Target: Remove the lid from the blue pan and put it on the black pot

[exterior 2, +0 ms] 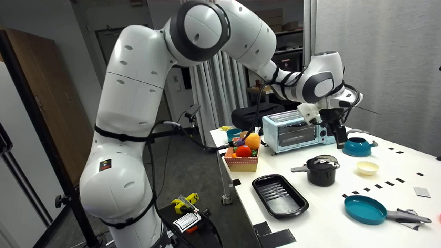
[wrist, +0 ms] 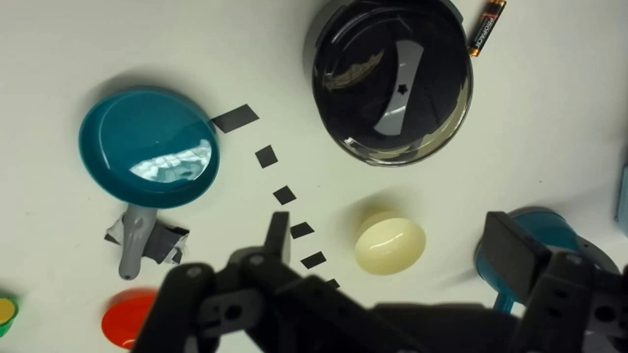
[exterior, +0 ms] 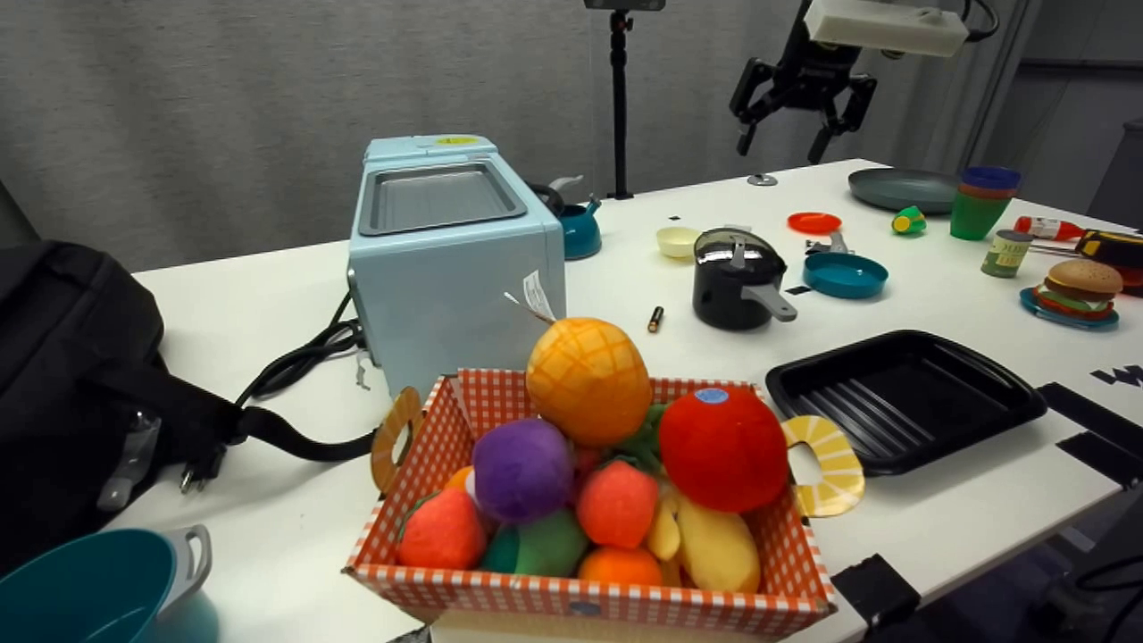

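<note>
The lid is clear with a grey strip handle. It lies on the black pot, tilted in both exterior views, and covers the pot in the wrist view. The pot has a grey side handle. The teal-blue pan stands nearby, uncovered, with light reflecting inside; it also shows in an exterior view and the wrist view. My gripper is open and empty, high above the table. In the wrist view its fingers frame the pale yellow bowl below, apart from pot and pan.
The yellow bowl and teal kettle stand beside the pot. A pale-blue toaster oven, black ribbed tray, fruit basket and battery are around. A red round piece lies beyond the pan.
</note>
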`<state>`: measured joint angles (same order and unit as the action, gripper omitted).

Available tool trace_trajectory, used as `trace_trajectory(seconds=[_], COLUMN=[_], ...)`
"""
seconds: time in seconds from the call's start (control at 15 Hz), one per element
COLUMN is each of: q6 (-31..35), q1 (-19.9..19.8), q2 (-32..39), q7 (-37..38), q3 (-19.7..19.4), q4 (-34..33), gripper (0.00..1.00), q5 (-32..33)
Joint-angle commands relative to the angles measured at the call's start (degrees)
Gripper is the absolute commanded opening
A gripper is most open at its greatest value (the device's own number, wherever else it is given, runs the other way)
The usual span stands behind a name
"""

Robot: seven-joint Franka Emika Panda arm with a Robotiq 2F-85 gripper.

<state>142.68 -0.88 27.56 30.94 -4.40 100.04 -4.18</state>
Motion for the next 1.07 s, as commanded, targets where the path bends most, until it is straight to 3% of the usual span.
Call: trace_trajectory(seconds=[0.0,0.67,0.73,1.0], q6=[0.4,0.4,-0.1,-0.1], q1=[-1.5,-4.3,-3.4,-3.8], q2=[-8.7,-21.7,-17.9,-20.0], q7=[-6.5,-15.9,-12.8,-13.7], q3=[0.0,-0.9,-1.1,-1.2], q4=[8.3,18.1,14.4,16.2], gripper=[1.00,1.00,1.00,1.00], q5=[-2.4,-4.4,-2.4,-2.6])
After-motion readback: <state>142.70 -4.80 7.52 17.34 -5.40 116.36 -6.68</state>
